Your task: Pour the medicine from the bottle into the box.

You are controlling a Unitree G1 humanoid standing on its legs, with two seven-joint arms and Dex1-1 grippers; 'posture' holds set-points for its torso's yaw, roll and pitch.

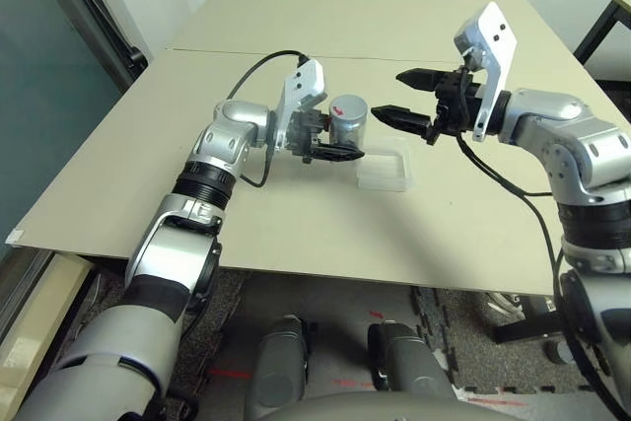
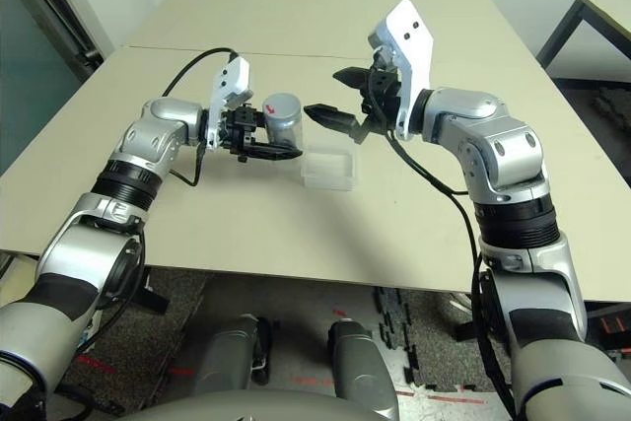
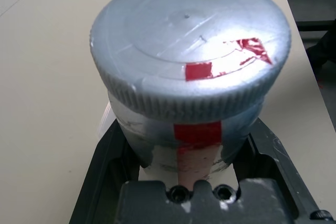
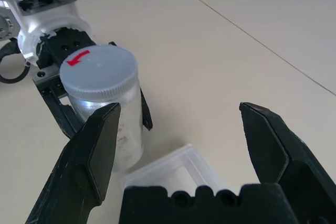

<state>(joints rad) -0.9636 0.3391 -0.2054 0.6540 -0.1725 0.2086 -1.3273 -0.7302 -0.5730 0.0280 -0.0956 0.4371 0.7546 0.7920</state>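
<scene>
The bottle [image 1: 347, 123] is a grey-silver cylinder with a grey ribbed cap [image 3: 189, 40] bearing red marks. It is held upright above the table, just left of the box. My left gripper [image 1: 333, 148] is shut on the bottle's lower body, its black fingers [image 3: 107, 150] pressing both sides. The box [image 1: 384, 169] is shallow clear plastic and lies on the table right of the bottle. My right gripper [image 1: 409, 98] hovers above the box, close to the bottle's cap, with its jaws wide open and nothing between the fingers [image 4: 97, 153].
The beige table [image 1: 296, 234] has a seam [image 1: 227, 50] running across behind the arms. A dark chair or table frame [image 1: 599, 27] stands at the far right. Floor mats [image 1: 463, 342] lie below the table's front edge.
</scene>
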